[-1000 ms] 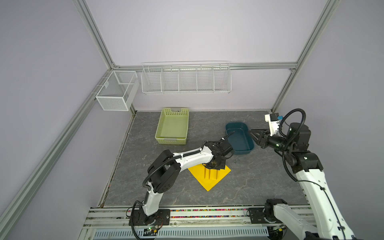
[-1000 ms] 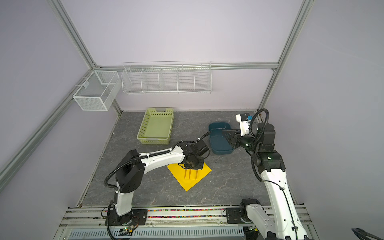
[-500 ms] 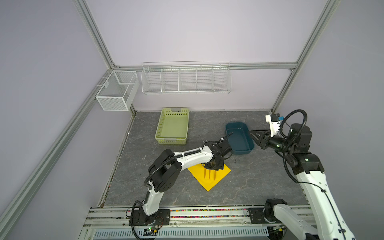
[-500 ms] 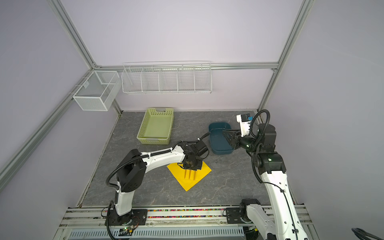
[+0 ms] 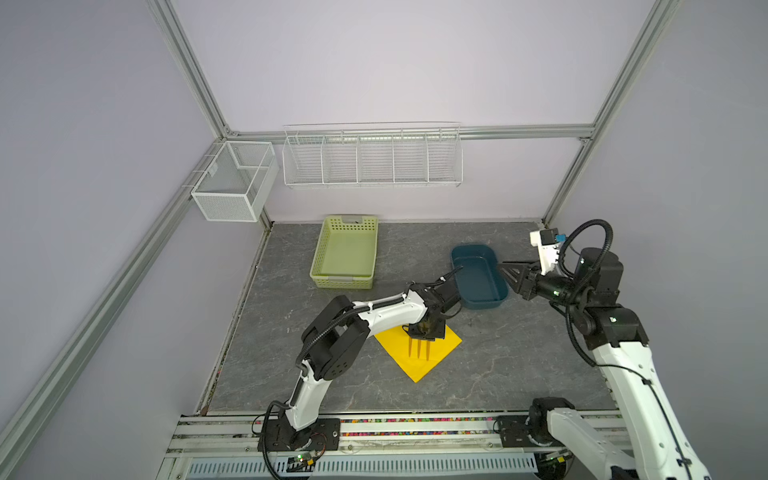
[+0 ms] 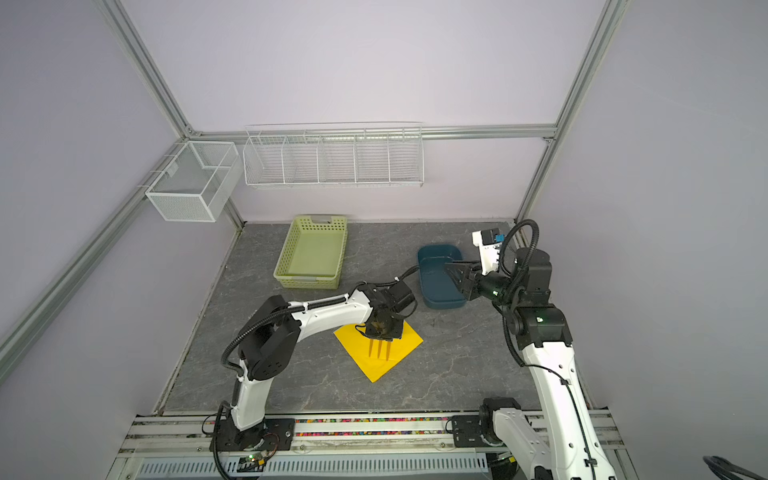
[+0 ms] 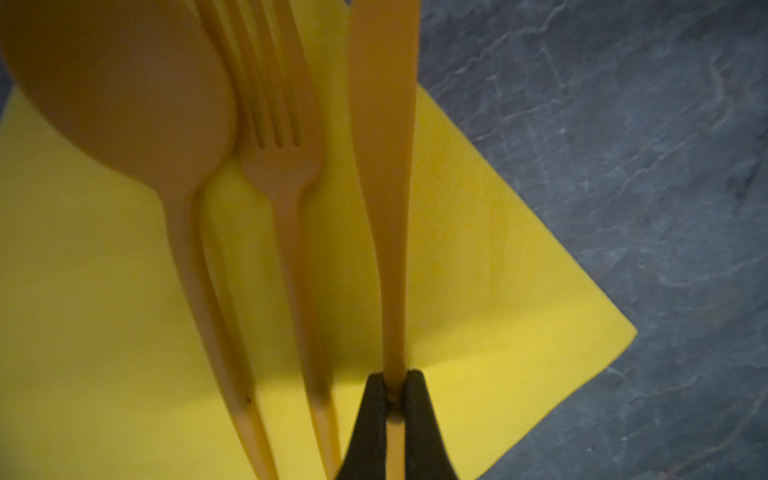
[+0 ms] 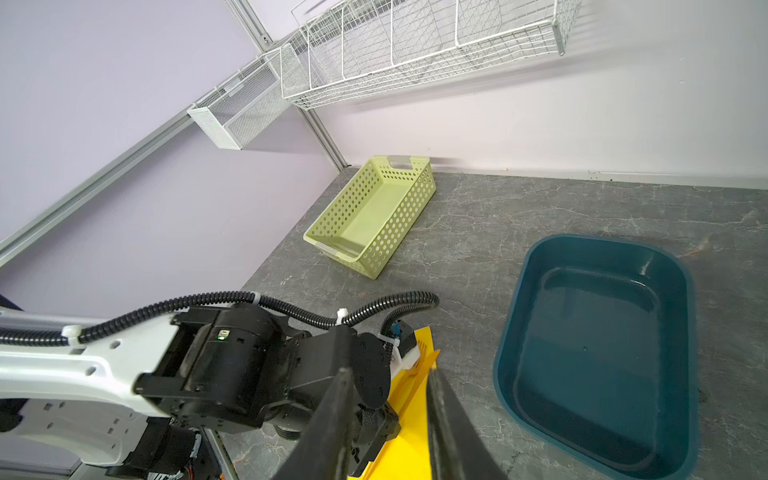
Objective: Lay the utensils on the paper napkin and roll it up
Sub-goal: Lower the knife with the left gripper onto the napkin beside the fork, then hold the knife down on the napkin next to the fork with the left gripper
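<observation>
Across the whole floor of the cell runs the grey marbled desk (image 5: 519,374). On the back wall above it hangs a long white wire rack (image 5: 372,156), with a white mesh box (image 5: 232,187) on the left wall beside it. Near the back left corner of the desk stands the green basket (image 5: 341,283). A dark blue tub (image 5: 484,303) sits right of the middle, well apart from the basket.

Toward the front edge, about mid-width, lies the paper napkin (image 5: 415,370), flat and turned so that one corner points at the front edge; both top views show it so (image 6: 376,368). The utensils (image 5: 419,348) are on it side by side, their thin handles pointing toward the front edge and their heads hidden under the left arm in both top views. The left wrist view shows them as a spoon (image 7: 124,83), a fork (image 7: 282,166) touching the spoon's bowl, and a knife (image 7: 386,166) a little apart.

The left gripper (image 7: 395,386) stands over the napkin with its jaws pinched tight on the knife's handle; spoon and fork lie just beside it, untouched. Whether the knife rests on the paper or sits just above it cannot be told.

The right gripper (image 5: 508,275) hangs at the tub's right rim, its jaws partly apart with nothing between them.
</observation>
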### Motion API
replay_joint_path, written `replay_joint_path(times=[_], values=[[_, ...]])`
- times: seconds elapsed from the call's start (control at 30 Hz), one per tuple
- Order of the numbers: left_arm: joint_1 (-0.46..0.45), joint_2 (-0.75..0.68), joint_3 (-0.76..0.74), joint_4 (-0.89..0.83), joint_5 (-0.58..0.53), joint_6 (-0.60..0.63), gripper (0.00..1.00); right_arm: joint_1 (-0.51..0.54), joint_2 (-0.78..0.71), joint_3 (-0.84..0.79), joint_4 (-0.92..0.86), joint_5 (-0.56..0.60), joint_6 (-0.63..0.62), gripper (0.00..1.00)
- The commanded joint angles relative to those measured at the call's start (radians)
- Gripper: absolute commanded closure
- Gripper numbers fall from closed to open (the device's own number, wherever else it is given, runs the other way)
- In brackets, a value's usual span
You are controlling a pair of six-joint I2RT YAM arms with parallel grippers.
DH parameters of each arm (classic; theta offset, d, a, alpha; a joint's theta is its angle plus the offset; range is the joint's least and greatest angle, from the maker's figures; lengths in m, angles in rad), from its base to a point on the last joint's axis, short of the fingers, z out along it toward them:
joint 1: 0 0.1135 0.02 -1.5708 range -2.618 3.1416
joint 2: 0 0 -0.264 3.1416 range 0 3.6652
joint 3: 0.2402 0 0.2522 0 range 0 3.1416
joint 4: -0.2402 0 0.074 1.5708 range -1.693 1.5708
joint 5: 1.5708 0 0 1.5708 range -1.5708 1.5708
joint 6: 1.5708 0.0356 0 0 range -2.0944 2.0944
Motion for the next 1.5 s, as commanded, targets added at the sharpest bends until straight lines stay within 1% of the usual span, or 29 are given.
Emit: replay_joint_path(times=[0.0,0.67,1.0,1.27,1.47], values=[[0.007,0.022,0.018,-0.006,0.006,-0.012,0.98,-0.003,-0.010,0.011,-0.006,-0.004,-0.031,0.67],[0.013,0.032,0.049,-0.036,-0.041,-0.021,0.97,-0.002,-0.012,0.027,-0.021,-0.010,-0.040,0.67],[0.016,0.043,0.046,-0.036,-0.033,-0.021,0.96,-0.003,-0.013,0.027,-0.021,-0.015,-0.043,0.67],[0.016,0.048,0.039,-0.033,-0.025,-0.023,0.92,-0.003,-0.017,0.027,-0.023,-0.017,-0.043,0.67],[0.016,0.042,0.023,-0.027,-0.023,-0.027,0.92,-0.003,-0.019,0.030,-0.027,-0.018,-0.046,0.67]])
